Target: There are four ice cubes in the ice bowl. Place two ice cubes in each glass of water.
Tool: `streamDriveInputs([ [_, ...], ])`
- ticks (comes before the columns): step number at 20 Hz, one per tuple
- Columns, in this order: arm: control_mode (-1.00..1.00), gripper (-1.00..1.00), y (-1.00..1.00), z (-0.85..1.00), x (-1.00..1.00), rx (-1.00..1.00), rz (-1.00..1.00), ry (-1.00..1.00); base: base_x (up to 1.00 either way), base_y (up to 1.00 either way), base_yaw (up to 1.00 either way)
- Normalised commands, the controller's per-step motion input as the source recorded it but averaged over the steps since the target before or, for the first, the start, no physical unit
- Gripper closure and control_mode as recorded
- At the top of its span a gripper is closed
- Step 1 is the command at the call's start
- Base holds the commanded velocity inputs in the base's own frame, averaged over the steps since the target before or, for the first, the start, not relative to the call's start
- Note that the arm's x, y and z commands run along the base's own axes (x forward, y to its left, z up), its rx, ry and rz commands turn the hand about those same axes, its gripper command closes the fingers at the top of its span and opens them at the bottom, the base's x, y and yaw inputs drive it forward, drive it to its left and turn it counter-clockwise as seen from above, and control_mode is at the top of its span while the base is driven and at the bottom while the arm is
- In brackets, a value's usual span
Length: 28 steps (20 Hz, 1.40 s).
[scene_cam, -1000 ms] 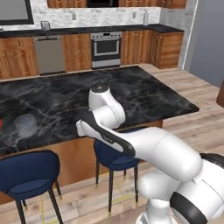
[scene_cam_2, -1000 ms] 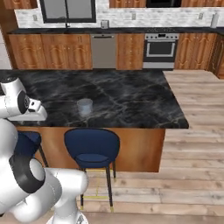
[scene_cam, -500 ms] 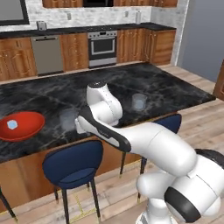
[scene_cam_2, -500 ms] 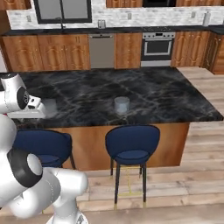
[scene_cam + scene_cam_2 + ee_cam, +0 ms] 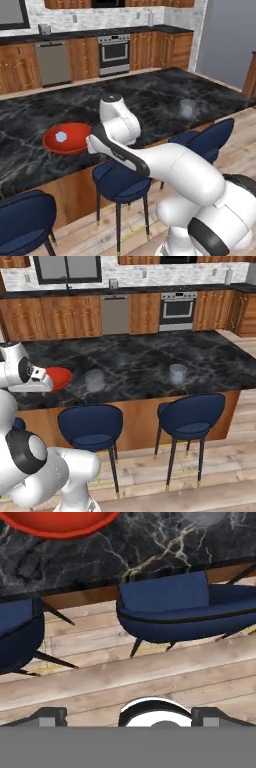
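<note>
One ice cube lies flat (no clear long axis) in the ice bowl.

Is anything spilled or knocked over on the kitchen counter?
Nothing stands out. The red bowl sits flat on the dark counter with an ice cube inside, and both glasses stand upright with no spill around them.

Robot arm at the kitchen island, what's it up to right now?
Nothing is in its grip yet. The white arm is drawn back at the island's near edge, and its gripper is open over the stools and the floor. The red ice bowl sits on the dark counter with one ice cube visible in it. Two glasses of water stand further along the counter, one near the bowl and one further right, with no ice visible in them.
</note>
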Motion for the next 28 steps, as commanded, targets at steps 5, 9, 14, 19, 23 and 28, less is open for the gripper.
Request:
streamDriveInputs([
  [5, 1.00, -1.00, 0.00, 0.00, 0.00, 0.00, 0.00, 0.00, 0.98, 1.00, -0.08],
  [9, 1.00, -1.00, 0.00, 0.00, 0.00, 0.00, 0.00, 0.00, 1.00, 1.00, -0.04],
  [14, -1.00, -1.00, 0.00, -0.05, 0.20, 0.00, 0.00, 0.01, 0.76, 0.37, -0.04],
  [19, -1.00, -1.00, 0.23, -0.57, 1.00, -0.01, 0.19, 0.11, 0.00, 0.00, 0.00],
  [23, -1.00, -1.00, 0.06, -0.49, 1.00, -0.03, 0.29, 0.14, 0.00, 0.00, 0.00],
  [28, -1.00, -1.00, 0.32, -0.36, 0.53, -0.07, 0.12, 0.21, 0.00, 0.00, 0.00],
])
